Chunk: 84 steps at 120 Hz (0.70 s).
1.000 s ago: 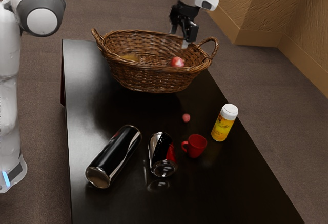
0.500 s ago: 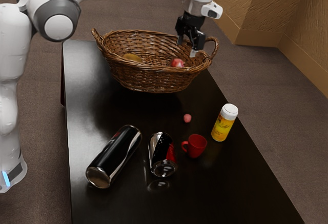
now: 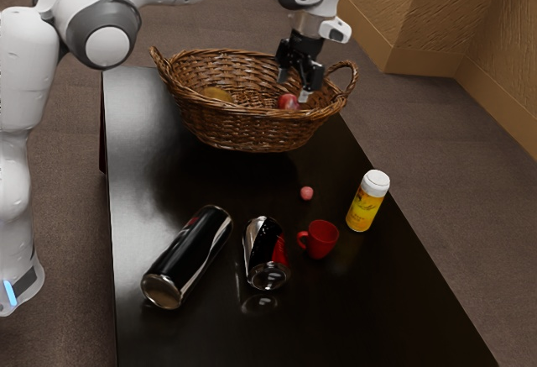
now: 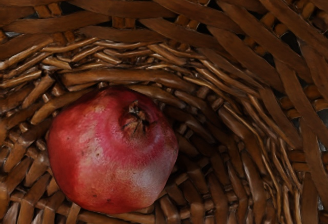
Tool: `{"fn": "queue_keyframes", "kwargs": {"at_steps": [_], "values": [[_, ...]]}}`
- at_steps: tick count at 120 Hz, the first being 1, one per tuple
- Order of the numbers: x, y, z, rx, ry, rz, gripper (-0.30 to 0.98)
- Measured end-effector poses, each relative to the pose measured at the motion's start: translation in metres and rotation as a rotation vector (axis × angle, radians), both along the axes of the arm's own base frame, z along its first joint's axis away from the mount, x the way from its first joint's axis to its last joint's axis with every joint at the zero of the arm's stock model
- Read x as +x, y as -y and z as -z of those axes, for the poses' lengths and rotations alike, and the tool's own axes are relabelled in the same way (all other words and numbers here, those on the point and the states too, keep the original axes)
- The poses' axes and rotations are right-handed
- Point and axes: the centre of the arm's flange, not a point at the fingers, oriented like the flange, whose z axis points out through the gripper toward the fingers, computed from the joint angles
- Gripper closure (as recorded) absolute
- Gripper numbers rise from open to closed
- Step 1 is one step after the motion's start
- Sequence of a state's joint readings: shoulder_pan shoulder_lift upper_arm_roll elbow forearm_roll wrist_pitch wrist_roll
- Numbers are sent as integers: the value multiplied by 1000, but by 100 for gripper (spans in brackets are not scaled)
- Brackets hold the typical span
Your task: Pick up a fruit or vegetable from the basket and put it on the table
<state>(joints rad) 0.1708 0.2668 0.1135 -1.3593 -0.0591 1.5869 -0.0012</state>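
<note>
Watching the exterior view: I have the jaws spread wide over the basket on the worktop, near the pomegranate inside. Wrist view: pomegranate on the woven bottom, close to the wicker wall, crown showing; I read it ungripped.

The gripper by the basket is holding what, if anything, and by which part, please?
Nothing is held: the gripper is open, its fingers apart, and the pomegranate rests in the basket.
</note>
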Motion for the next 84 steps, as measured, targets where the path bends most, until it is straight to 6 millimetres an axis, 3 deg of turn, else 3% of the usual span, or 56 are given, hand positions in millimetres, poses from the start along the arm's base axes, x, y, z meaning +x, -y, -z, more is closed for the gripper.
{"fn": "queue_keyframes", "kwargs": {"at_steps": [35,84], "values": [[9,-22,21,-9,-17,2,0],[18,-26,37,-15,-31,27,0]]}}
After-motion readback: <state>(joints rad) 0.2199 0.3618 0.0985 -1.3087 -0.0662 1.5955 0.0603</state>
